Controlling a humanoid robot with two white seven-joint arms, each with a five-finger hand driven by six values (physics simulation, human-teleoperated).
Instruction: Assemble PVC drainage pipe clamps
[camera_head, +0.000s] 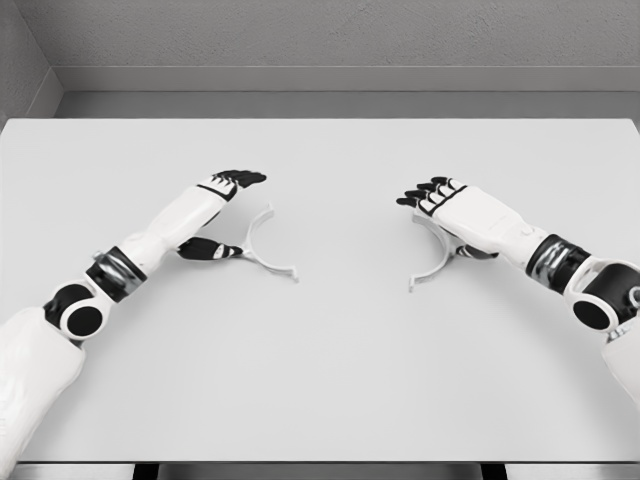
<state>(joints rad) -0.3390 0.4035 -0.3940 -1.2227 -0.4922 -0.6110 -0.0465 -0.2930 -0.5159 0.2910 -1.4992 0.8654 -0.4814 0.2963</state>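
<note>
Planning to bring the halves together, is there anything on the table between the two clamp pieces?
Nothing visible. The left clamp half and the right clamp half lie apart on the table, with only bare tabletop between them. Each hand is at its own piece.

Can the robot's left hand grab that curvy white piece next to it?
Probably yes. The left hand lies right beside the left clamp half on the table, thumb against its near end, fingers together, nothing between them.

One head view looks down and forward over the white table (330, 380). The far wall (330, 35) closes it.
</note>
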